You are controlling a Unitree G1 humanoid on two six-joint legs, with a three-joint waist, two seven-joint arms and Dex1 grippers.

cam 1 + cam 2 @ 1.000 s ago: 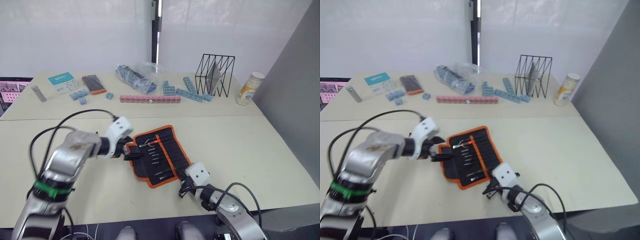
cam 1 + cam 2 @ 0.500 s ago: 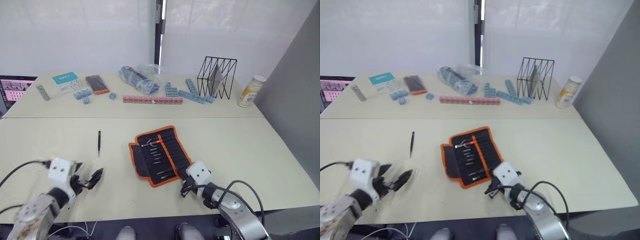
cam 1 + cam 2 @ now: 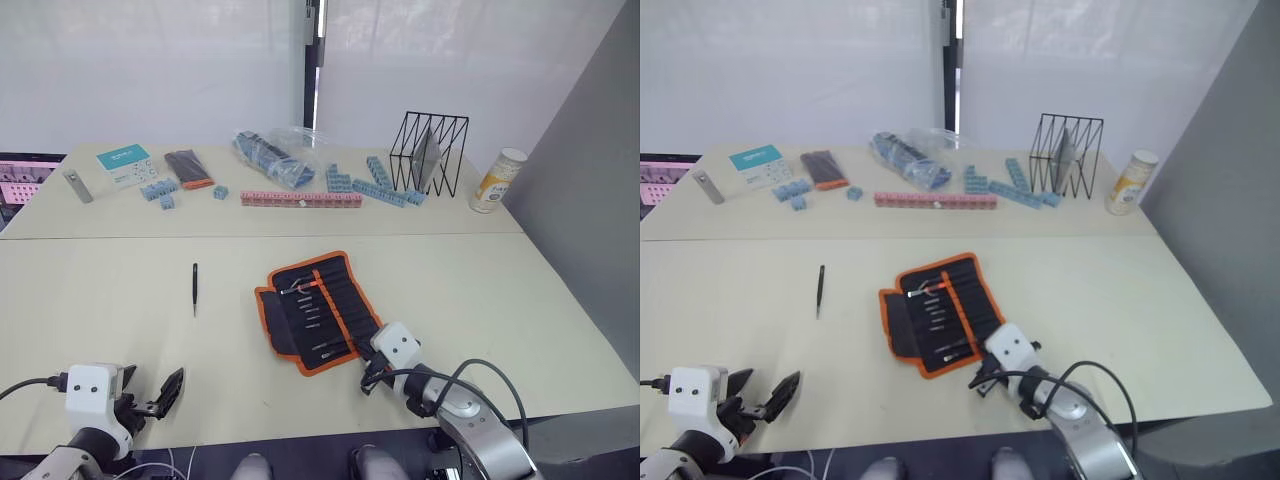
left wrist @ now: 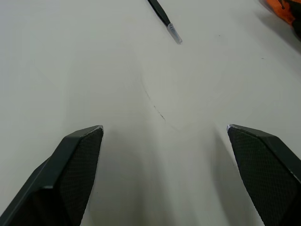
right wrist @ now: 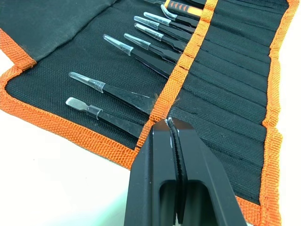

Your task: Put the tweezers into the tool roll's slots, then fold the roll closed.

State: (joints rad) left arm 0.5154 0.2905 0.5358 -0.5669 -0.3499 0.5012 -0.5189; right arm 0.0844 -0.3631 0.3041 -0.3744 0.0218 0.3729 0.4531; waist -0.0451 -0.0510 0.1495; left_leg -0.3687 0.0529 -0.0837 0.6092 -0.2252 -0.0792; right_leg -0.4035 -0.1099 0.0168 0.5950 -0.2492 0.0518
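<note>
Right wrist view: the right gripper (image 5: pixel 171 123) has its fingers pressed together on the orange inner stripe of the tool roll (image 3: pixel 318 310), which lies open near the table's (image 3: pixel 480 270) front edge. Several tweezers (image 5: pixel 123 94) sit tucked in the slots (image 5: pixel 225 89). One loose tweezer (image 3: pixel 194 288) lies alone, well left of the roll. The left gripper (image 4: pixel 164 155) hovers spread wide, empty, near the table's front-left edge.

No text, label, brand or number can be read on anything here.
</note>
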